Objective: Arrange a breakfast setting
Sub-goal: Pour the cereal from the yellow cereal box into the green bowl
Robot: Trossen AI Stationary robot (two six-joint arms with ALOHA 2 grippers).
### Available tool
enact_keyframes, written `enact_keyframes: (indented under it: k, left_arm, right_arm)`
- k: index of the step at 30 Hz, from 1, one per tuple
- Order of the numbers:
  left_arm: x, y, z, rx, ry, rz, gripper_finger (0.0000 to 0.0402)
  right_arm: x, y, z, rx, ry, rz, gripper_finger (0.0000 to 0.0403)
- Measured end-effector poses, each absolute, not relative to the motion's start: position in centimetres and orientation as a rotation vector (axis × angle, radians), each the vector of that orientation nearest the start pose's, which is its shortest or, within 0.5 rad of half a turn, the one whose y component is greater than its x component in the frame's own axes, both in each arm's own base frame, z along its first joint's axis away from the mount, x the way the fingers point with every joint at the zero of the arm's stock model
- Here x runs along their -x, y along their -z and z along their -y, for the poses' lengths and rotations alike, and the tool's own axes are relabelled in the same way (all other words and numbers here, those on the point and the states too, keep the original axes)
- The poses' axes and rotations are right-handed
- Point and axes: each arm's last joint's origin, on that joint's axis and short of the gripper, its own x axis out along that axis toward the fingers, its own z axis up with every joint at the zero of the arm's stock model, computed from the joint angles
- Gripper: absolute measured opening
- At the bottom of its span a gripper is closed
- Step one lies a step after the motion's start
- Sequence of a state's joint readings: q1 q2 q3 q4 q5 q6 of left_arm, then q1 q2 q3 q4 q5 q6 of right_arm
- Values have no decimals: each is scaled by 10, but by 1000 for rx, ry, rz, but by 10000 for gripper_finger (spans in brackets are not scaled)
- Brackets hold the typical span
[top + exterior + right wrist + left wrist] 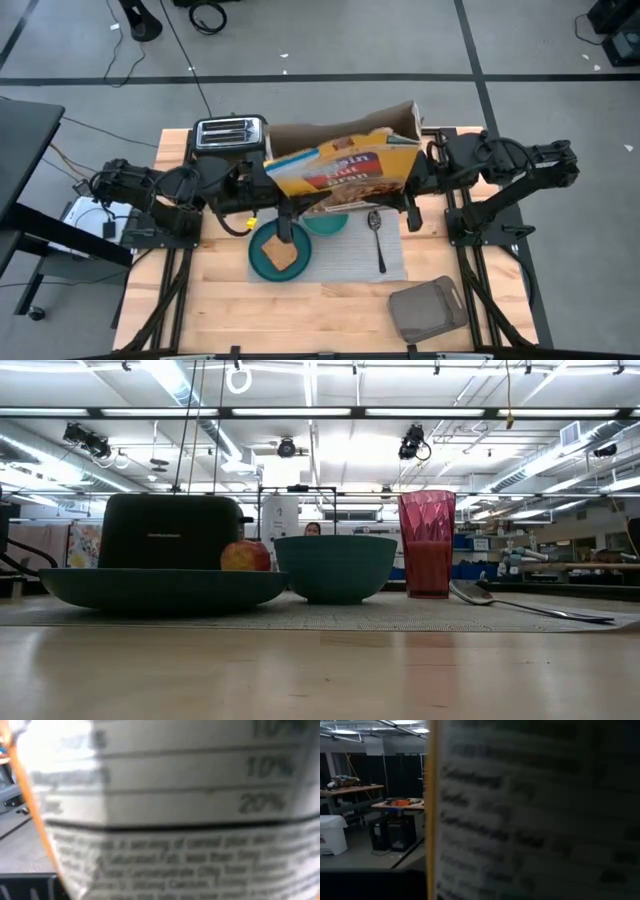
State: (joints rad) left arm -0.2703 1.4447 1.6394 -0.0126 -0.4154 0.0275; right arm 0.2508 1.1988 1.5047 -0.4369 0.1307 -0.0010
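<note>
Both sets of fingers clamp the cereal box [345, 165]. The box hangs tilted at centre frame between the left gripper [262, 183] and the right gripper [418, 172], above the teal bowl [327, 222]. The plate [279, 250], carrying toast [282, 255], sits lower left of the bowl; the spoon [377, 236] lies to the right. The step looks like pouring cereal; next, tip the open end over the bowl.

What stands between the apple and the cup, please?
The bowl stands between the apple and the cup, as the low view shows.
</note>
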Motion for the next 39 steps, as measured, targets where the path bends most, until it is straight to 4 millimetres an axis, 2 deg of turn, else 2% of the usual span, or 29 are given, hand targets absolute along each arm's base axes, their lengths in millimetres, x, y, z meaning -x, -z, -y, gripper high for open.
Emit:
enact_keyframes:
  k: [4,8,12,17,21,24,27,31,39]
  left_arm:
    - [-297,-492,70,22,-150,183,140]
    - [-291,-499,65,36,-162,221,110]
    - [-286,-506,58,49,-181,269,105]
    - [-275,-517,52,47,-188,345,103]
    - [-262,-533,48,31,-160,472,102]
    - [-253,-543,47,28,-141,572,102]
    - [-250,-549,48,0,-126,655,102]
    - [-246,-554,48,-20,-106,724,102]
    - [-247,-554,48,-60,-126,727,102]
  right_arm:
    - [-229,-471,-55,57,-120,-98,190]
    - [-227,-479,-54,59,-97,-25,237]
    - [-224,-487,-52,83,-51,44,303]
    - [-194,-509,-43,105,1,194,372]
    - [-172,-518,-33,96,80,231,393]
    - [-167,-520,-27,91,122,247,395]
    - [-178,-516,-25,88,129,224,393]
    - [-207,-507,-26,58,95,202,394]
    - [-267,-503,-36,-4,-25,399,397]
